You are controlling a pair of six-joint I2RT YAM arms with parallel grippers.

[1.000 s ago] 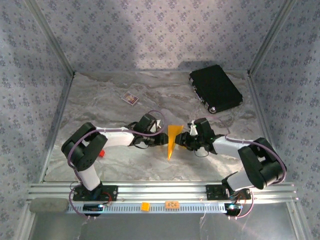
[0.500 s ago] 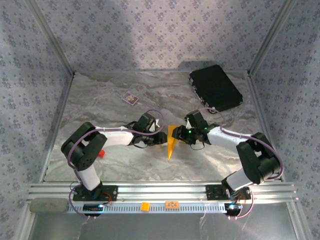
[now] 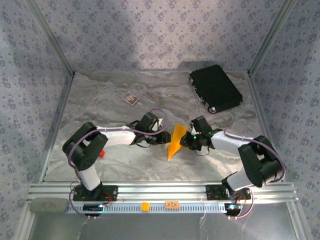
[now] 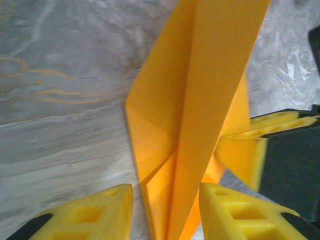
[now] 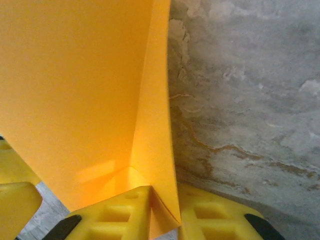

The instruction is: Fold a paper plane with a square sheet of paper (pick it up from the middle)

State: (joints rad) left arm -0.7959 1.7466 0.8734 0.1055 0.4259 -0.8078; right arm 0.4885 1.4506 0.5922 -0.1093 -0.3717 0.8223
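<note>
Paper plane point(image 3: 174, 140) between left jaws, seemingly tight in right jaws.

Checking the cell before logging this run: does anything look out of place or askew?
Nothing is damaged or spilled. The folded orange-yellow paper dart is raised on edge rather than lying flat on the marbled table, pinched by the right gripper. A small red block sits beside the left arm's elbow, where it could get knocked.

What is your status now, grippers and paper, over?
Right gripper: jaws shut on edge of paper plane. Left gripper: jaws open, astride the plane. Black case far off, nothing in the way.
</note>
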